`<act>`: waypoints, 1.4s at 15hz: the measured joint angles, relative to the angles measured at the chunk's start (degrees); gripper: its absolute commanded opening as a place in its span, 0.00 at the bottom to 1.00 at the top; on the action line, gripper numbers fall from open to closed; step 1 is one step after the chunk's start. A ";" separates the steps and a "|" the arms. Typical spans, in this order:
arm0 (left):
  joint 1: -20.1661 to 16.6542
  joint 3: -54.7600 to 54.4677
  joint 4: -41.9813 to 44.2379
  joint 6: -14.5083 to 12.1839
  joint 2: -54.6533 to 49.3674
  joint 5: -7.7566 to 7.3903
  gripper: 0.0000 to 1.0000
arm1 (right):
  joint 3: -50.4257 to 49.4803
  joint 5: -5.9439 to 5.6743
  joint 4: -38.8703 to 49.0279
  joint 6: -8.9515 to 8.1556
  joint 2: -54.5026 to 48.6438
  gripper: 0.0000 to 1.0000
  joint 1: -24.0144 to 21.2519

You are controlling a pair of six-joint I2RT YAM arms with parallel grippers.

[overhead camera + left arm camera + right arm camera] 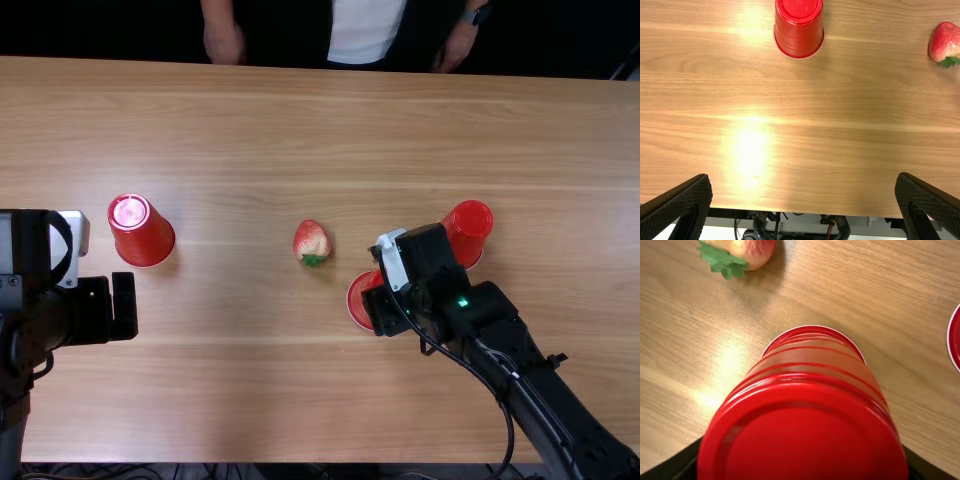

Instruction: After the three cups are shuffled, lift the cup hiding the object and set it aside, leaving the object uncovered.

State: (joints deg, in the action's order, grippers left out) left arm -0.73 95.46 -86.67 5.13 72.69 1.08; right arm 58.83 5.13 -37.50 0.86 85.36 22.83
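Three red cups at the bench (300, 120). The left cup (140, 231) and right cup (467, 232) stand inverted with nothing touching them. The middle cup (360, 298) is in the right hand (380, 300): fingers parting from its sides, base toward the wrist, rim down. It sits just beside the right cup. Cannot tell whether the rim rests on the bench.

The strawberry (312, 243) lies bare on the bench between the left cup and the middle cup, near the middle one but apart from it.

The left hand (800, 212) is spread wide and holds nothing, at the near left facing the left cup.

Judgement: object exposed; the set-aside step is in hand. Next: finish parting the fingers, and draw back without knocking the cup into the strawberry or the right cup.
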 measured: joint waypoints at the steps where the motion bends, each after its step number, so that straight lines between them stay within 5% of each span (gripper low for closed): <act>1: 0.00 0.00 0.00 0.00 0.00 0.00 1.00 | 0.00 0.00 0.02 -0.07 -0.02 1.00 0.00; 6: 0.00 -0.02 0.00 0.00 -1.49 0.02 1.00 | 0.09 0.00 0.02 -0.31 -0.92 1.00 0.00; 11: 0.00 -0.04 0.09 0.02 -1.55 0.02 1.00 | 9.55 0.04 -6.78 -0.37 -12.81 1.00 -0.48; 21: 0.00 -16.63 1.77 -0.02 -13.31 0.00 1.00 | 8.31 -0.46 -21.40 0.96 -35.91 1.00 -21.90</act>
State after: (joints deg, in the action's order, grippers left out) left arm -0.73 78.83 -84.90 5.10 59.37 1.08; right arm 67.13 4.67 -58.89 1.83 49.45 0.93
